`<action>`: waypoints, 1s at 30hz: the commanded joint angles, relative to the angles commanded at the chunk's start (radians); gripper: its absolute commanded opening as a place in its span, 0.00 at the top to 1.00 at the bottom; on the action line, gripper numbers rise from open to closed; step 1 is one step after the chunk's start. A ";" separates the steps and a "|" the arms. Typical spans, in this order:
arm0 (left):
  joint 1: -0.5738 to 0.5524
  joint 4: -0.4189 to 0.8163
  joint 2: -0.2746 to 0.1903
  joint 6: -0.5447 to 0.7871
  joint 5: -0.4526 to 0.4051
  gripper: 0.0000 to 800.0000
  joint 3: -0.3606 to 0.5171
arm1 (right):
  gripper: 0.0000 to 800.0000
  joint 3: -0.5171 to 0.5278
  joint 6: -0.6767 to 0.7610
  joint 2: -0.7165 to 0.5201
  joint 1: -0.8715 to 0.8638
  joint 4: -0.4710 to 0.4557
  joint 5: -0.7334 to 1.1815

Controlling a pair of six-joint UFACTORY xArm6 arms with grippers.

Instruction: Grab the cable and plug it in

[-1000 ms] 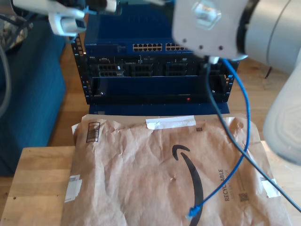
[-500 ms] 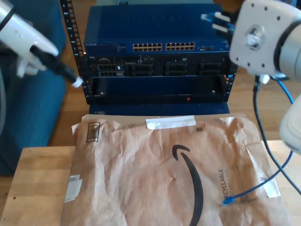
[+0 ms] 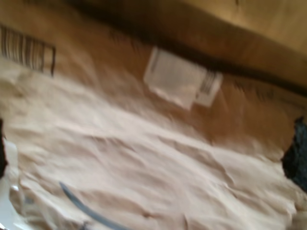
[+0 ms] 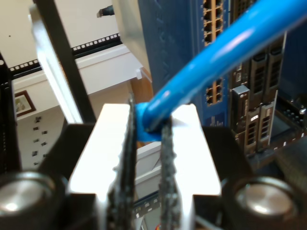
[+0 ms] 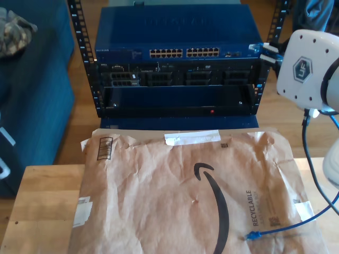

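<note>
Cable (image 5: pixel 275 229) end shifted; 2nd claw (image 4: pixel 146 158) clamped.

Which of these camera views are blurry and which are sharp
First wrist view: motion-blurred, the paper mailer smeared. Second wrist view: the cable soft from closeness, my second gripper glaring white. Exterior view: sharp and evenly lit, the switch ports clear.

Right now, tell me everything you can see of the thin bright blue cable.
The thin bright blue cable looks smooth, round and plastic-jacketed. My second gripper pinches it between serrated pads, shut on it, near the blue network switch. In the exterior view its free end, a small translucent blue plug, lies on the crumpled brown paper mailer toward that view's lower right.
</note>
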 joint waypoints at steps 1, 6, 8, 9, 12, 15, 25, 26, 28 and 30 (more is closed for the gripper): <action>0.044 0.005 0.000 0.048 0.000 0.00 0.020 | 1.00 0.003 0.000 0.000 -0.012 0.000 0.000; 0.256 0.005 -0.035 0.298 0.000 0.00 0.152 | 1.00 0.006 0.000 0.003 -0.034 0.002 0.002; 0.350 0.005 -0.037 0.388 0.000 0.00 0.175 | 1.00 0.006 -0.002 0.005 -0.034 0.002 0.002; 0.397 0.005 -0.037 0.440 0.000 0.00 0.186 | 1.00 0.006 0.000 0.005 -0.034 0.002 0.002; 0.525 0.006 -0.040 0.585 -0.028 0.00 0.212 | 1.00 0.006 0.000 0.005 -0.035 0.005 0.002; 0.632 0.021 -0.054 0.683 -0.037 0.00 0.233 | 1.00 0.011 0.002 0.002 -0.037 0.003 0.002; 0.939 0.109 -0.158 1.016 -0.069 0.00 0.474 | 1.00 0.066 0.002 -0.008 -0.038 0.005 0.002; 0.957 0.109 -0.183 1.040 -0.069 0.00 0.505 | 1.00 0.069 0.002 -0.011 -0.038 0.005 0.002; 0.967 0.118 -0.224 1.071 -0.071 0.00 0.569 | 1.00 0.072 0.002 -0.011 -0.040 0.003 0.002; 0.967 0.152 -0.262 1.074 -0.095 0.00 0.635 | 1.00 0.087 0.002 -0.018 -0.040 0.005 0.002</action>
